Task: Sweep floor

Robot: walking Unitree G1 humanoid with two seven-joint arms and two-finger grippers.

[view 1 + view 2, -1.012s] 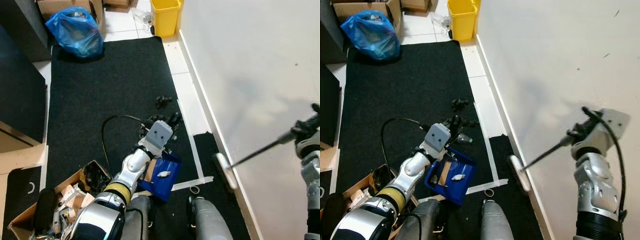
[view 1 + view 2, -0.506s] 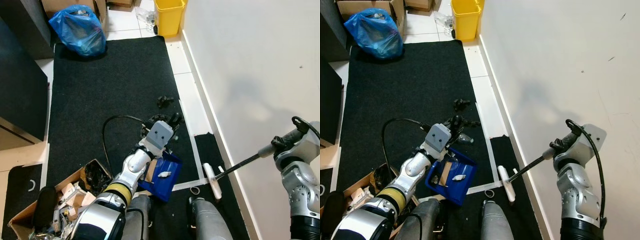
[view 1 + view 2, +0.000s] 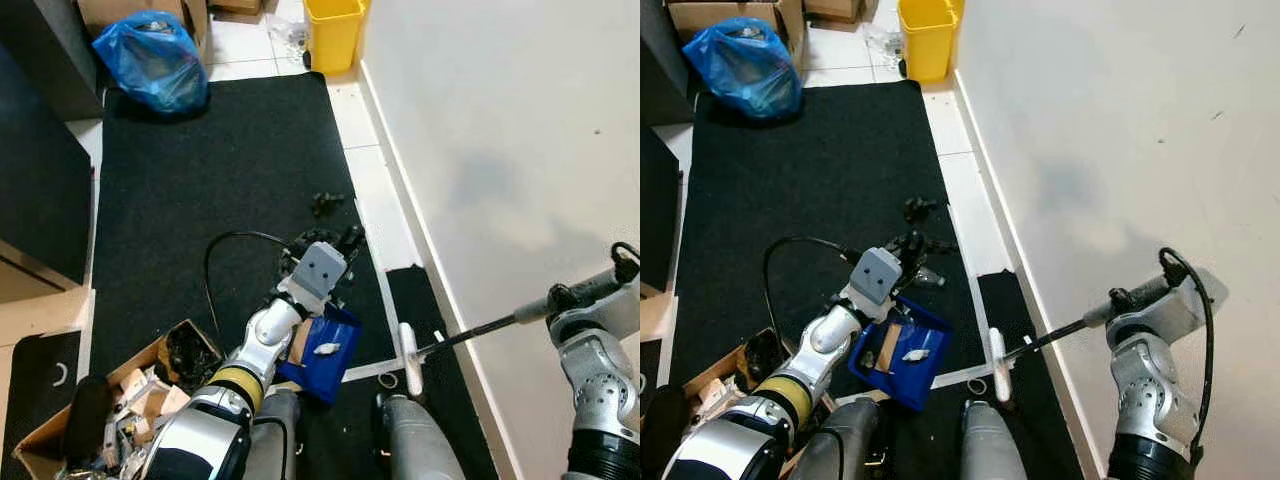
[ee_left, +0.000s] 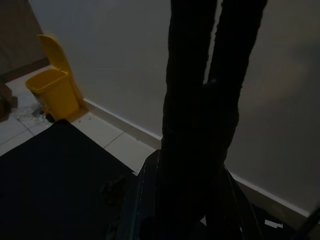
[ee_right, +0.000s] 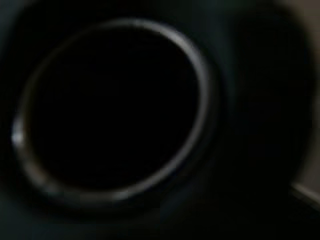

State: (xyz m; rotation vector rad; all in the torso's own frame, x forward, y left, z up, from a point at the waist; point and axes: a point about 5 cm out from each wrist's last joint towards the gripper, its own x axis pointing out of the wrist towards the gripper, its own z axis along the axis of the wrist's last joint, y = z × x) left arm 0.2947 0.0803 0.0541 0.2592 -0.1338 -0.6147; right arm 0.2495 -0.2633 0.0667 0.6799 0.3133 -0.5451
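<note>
— Black mat [image 3: 210, 170] covers most of the floor. Where's the broom?

— Broom [image 3: 470, 333] slants down from the right gripper [image 3: 1130, 297] by the wall [image 3: 520, 120]. Its white head [image 3: 411, 359] rests on the mat beside a strip of white tape [image 3: 372, 369], just right of the dustpan.

— Is that gripper closed on it?

— It looks wrapped round the handle's top end, though the fingers themselves are hard to make out; the right wrist view is a dark blur with one pale ring.

— And the left?

— Left gripper [image 3: 335, 285] has its two fingers pressed together around the blue dustpan's upright handle, high above the pan. The pan sits on the mat with a white scrap [image 3: 327, 348] inside.

— Anything else around?

— Small dark debris [image 3: 326, 202] on the mat ahead, a yellow bin [image 3: 334, 32] against the wall, a blue bag [image 3: 152, 60], and a box of clutter [image 3: 120, 400] near the left arm.
</note>
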